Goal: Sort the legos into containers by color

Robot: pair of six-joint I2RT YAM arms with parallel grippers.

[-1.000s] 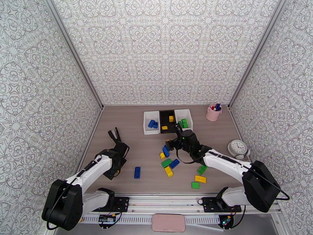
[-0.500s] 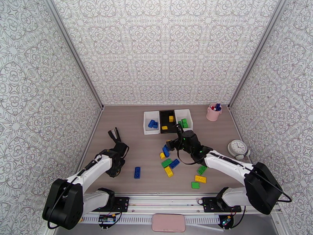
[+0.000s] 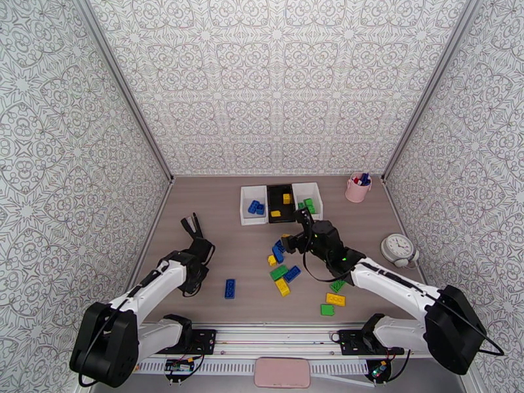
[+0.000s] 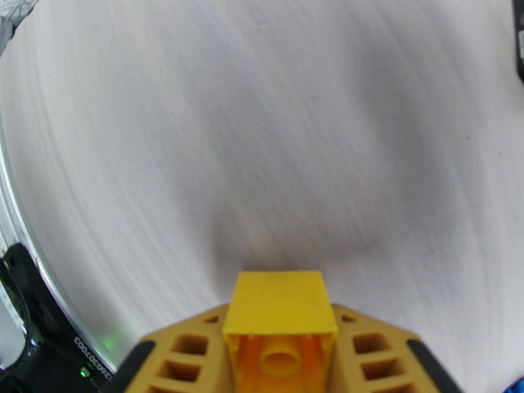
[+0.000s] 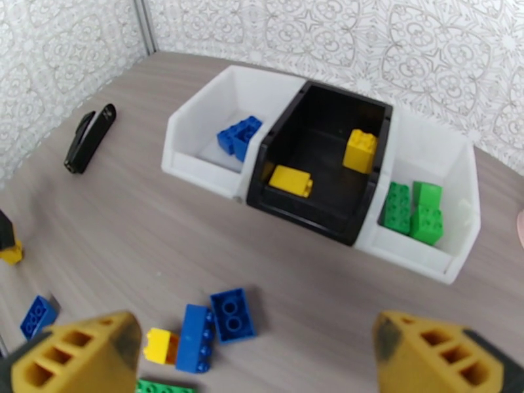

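Yellow plastic, hollow underneath: we saw a lego (image 4: 280,297) clamped in the left claw (image 4: 280,325), studs hidden; right claw (image 5: 255,335) gaped empty

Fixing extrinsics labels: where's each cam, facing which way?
Top external: above and behind the robot, looking down at the table; both arms show.
Left wrist: on the left arm, aimed down at bare tabletop; left pincer shut on a yellow brick.
Right wrist: on the right arm, facing the far wall across the black bin; right pincer open.
Shared: top and right wrist both show that black bin and the stapler.
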